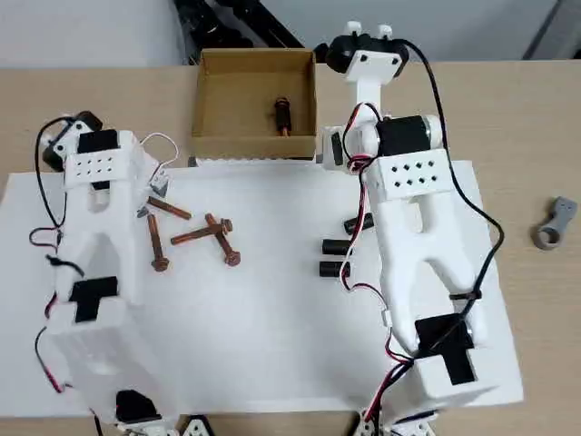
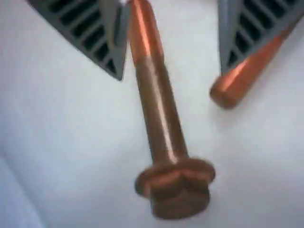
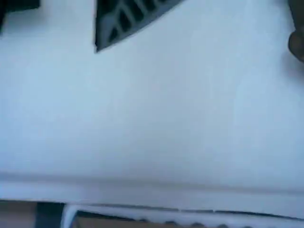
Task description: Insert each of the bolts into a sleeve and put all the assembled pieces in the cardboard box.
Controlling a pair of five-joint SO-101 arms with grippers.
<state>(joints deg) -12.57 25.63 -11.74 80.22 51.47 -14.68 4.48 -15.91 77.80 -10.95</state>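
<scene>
Now my left gripper (image 2: 171,66) stands spread wide astride a copper-coloured metal flanged bolt (image 2: 161,128) lying on the white paper sheet (image 2: 57,142).

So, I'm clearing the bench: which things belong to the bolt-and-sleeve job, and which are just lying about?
Job: copper-coloured flanged bolts; short black cylindrical sleeves; brown cardboard box holding one assembled piece.
Lying about: grey plastic part on wooden table.

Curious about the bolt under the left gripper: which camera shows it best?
The left wrist view: the bolt lies close up between the open fingers of the left gripper, head and shank plain. The high view shows it small on the white sheet, beside that gripper.
</scene>
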